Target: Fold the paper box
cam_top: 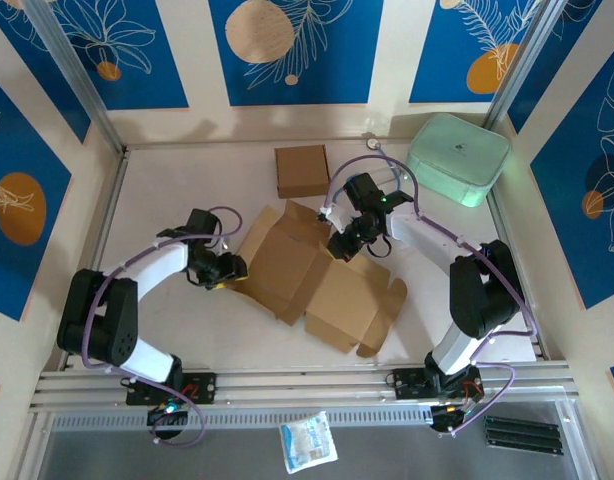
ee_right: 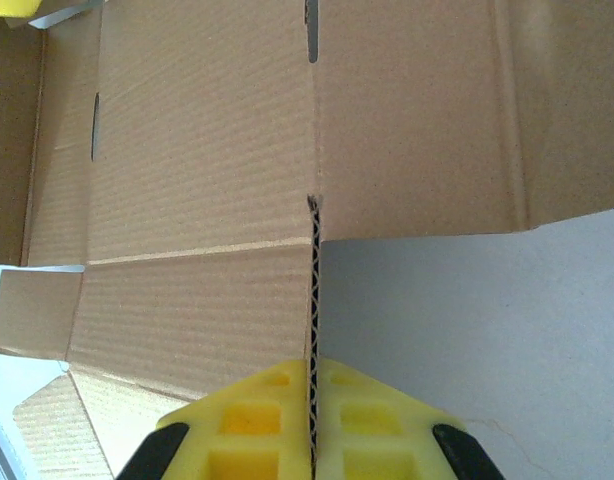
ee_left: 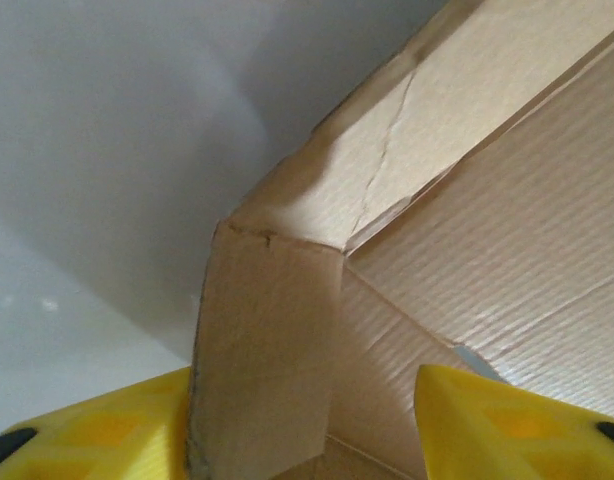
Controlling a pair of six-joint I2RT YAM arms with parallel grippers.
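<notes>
The white table (cam_top: 187, 200) carries everything, and the cardboard box blank (cam_top: 287, 265) lies opened out near its middle, between my two arms. Most of its panels are flat. The far-left panels are tipped up a little.

Beyond the blank on its far right stands a mint-green lidded container (cam_top: 457, 158). Straight beyond the blank sits a small brown box (cam_top: 302, 170) that is already closed up. Only the container is well apart from the blank. Nearer than the blank, off the table past my bases, lie a white packet (cam_top: 307, 442) and some black strips (cam_top: 524, 433).

My right gripper (cam_top: 344, 245) is at the blank's far edge. In the right wrist view its yellow pads (ee_right: 257, 420) are pressed together on a side flap (ee_right: 314, 290), which stands upright and shows edge-on at a slit between two panels.

My left gripper (cam_top: 232, 268) is at the blank's left edge. In the left wrist view its fingers (ee_left: 507, 420) are spread, with a raised corner flap (ee_left: 267, 340) between them. One finger is just beside that flap and the other is apart from it, so nothing is pinched there.

I judge this to be an early step: raising the walls, with the box far from formed. The next move calls for me to let go of the pinched flap with my right gripper, without tearing at the slit. My left gripper must close on the corner flap or push the left wall upright, so the walls can meet and lock.
</notes>
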